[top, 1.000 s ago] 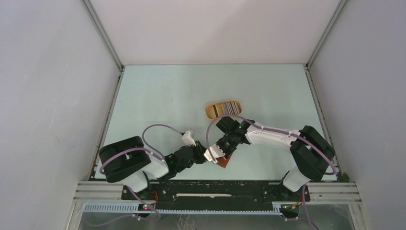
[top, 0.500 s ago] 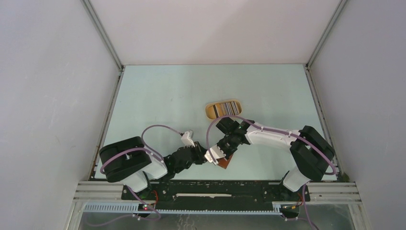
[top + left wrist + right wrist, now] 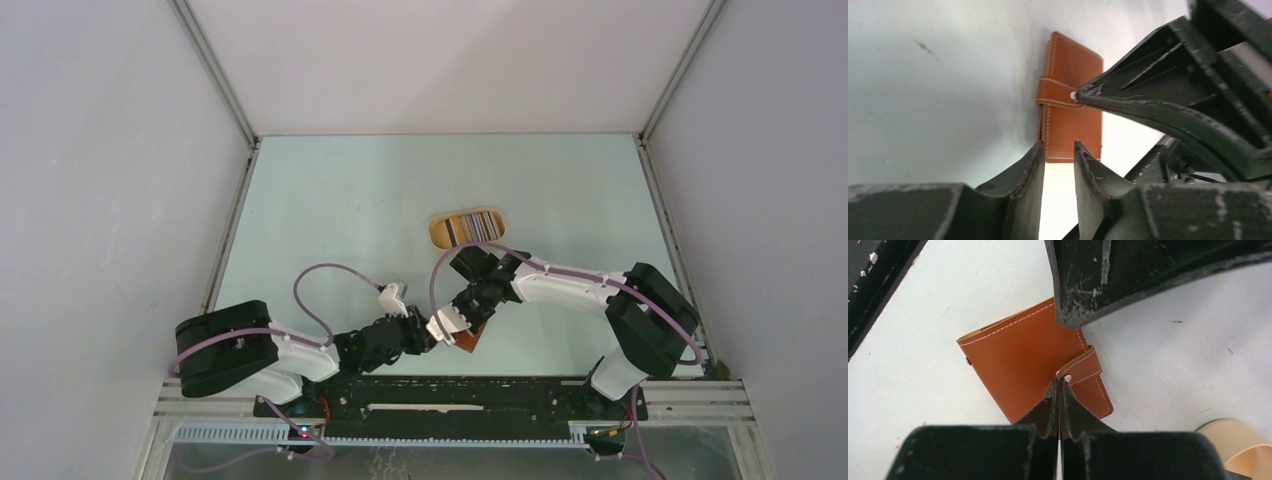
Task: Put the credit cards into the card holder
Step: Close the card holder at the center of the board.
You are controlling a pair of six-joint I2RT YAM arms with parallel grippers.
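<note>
1. Closure governs the coming move. The small reddish-brown leather bifold card holder (image 3: pixel 1018 355) is seen lying shut and flat on the pale counter (image 3: pixel 350 200), near its front edge and between the two arms. Its short stitched strap tab (image 3: pixel 1083 371) is wrapped over one long edge and snapped down.
2. The right fingers (image 3: pixel 1060 390) are seen pressed together, with their tips set on the strap tab at the snap. Whether any leather is pinched between them cannot be told.
3. The left fingers (image 3: pixel 428 337) are held slightly apart. The near end of the card holder and bare counter are seen in the gap, and nothing is clamped.
4. From the left fingers, the card holder lies straight ahead and a little to one side, with its near short edge seen between the fingers and not touched. Its long axis runs away from them, roughly along their reach, and the strap tab crosses that axis at about mid-length.
5. Both arms are close, but only the right fingers are in contact, so they are judged the nearer for the snap.
6. It is judged that the strap tab must be peeled across the long axis, away from the cover. The left fingers are placed to pin the near short end.
7. The small thin mixed-colour plastic credit cards (image 3: pixel 472 226) are seen standing edge-on in a tan oval tray (image 3: pixel 437 230), farther back on the counter and well apart from the card holder. No card is seen at the card holder.
</note>
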